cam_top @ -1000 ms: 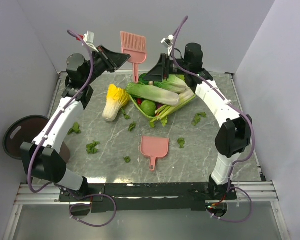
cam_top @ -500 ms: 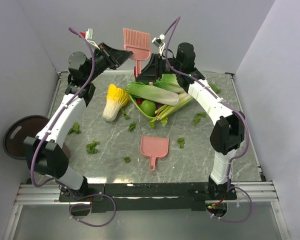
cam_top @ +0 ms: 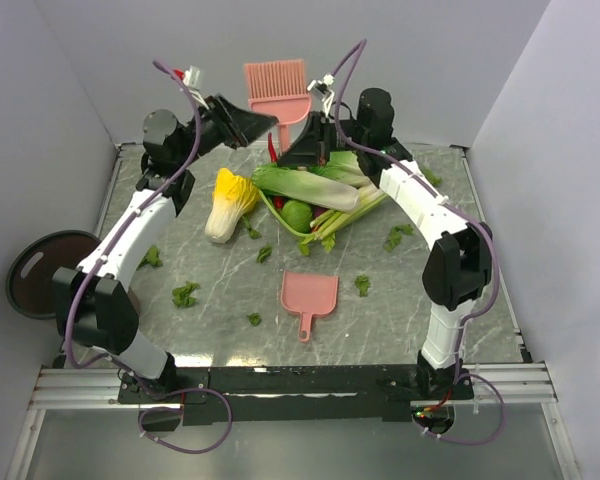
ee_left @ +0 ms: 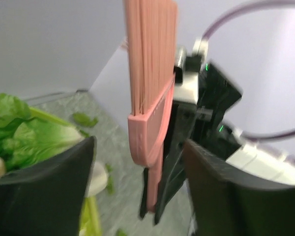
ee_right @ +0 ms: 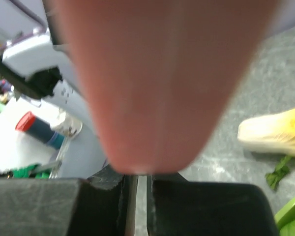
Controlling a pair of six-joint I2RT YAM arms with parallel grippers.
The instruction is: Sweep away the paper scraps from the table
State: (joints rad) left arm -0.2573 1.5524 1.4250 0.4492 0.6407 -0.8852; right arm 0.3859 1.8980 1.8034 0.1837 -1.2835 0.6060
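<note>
A pink brush [cam_top: 277, 85] stands upright over the table's far edge, bristles up. My right gripper [cam_top: 298, 150] is shut on its handle from the right; in the right wrist view the blurred pink brush [ee_right: 162, 73] fills the top above nearly closed jaws. My left gripper [cam_top: 255, 122] is open beside the brush, its fingers [ee_left: 49, 191] wide apart on either side of the brush head [ee_left: 150, 137] and not touching it. Several dark-green paper scraps [cam_top: 185, 294] [cam_top: 362, 285] [cam_top: 150, 257] lie on the grey marble table [cam_top: 410, 310]. A pink dustpan [cam_top: 308, 294] lies near the front middle.
A green tray [cam_top: 280, 215] of large greens and a yellow-and-white cabbage [cam_top: 230, 202] fill the table's back middle. A round dark brown bin [cam_top: 40, 272] sits off the left edge. Grey walls close in the back and sides.
My right gripper has come up to the brush handle and shut on it. My left gripper has opened and let the brush go. The brush has turned to face the camera.
</note>
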